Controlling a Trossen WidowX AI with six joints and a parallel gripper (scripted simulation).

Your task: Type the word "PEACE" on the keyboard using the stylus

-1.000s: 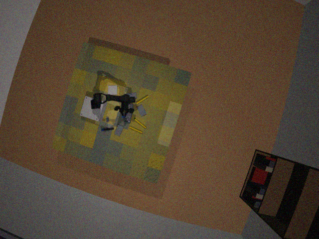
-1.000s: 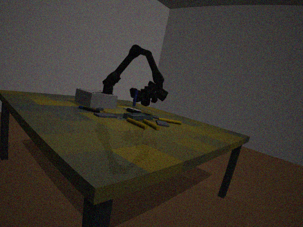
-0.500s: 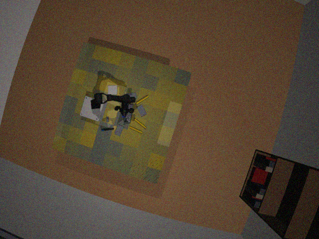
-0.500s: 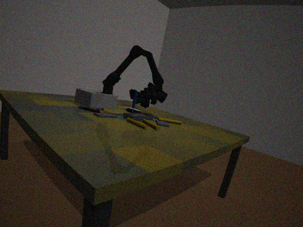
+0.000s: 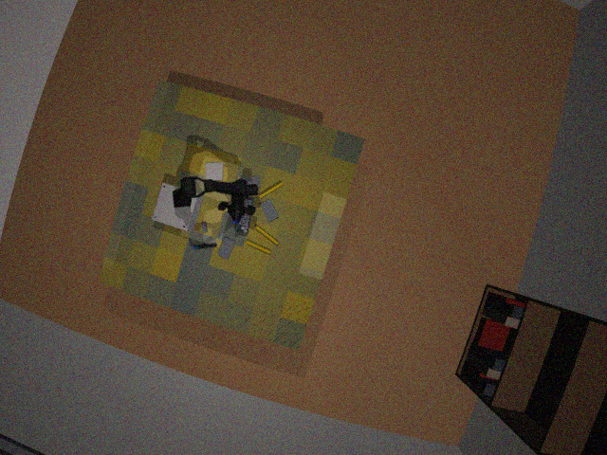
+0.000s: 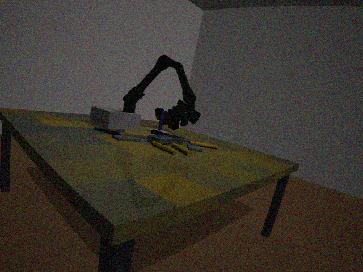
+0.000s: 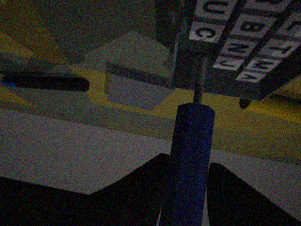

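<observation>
My gripper [image 6: 165,118] [image 7: 187,168] is shut on the blue stylus [image 6: 161,119] [image 7: 192,141], which points down with its thin metal tip ahead of the fingers. The keyboard [image 5: 243,224] [image 6: 168,139] [image 7: 226,86] is a small grey block with white-labelled keys, below the gripper. In the wrist view the tip is at the near edge of the C key [image 7: 204,32], with the N key [image 7: 235,48] and J key [image 7: 228,62] to its right. Whether the tip touches or presses the C key cannot be told. The P key is not readable.
Yellow sticks [image 5: 266,235] [image 6: 164,147] lie beside the keyboard. Flat grey blocks [image 5: 269,210] [image 6: 126,137] [image 7: 136,91] lie around it. A dark pen [image 5: 205,245] [image 6: 108,130] [image 7: 47,83] with a blue end lies to one side. A white box [image 6: 124,120] stands by the arm's base.
</observation>
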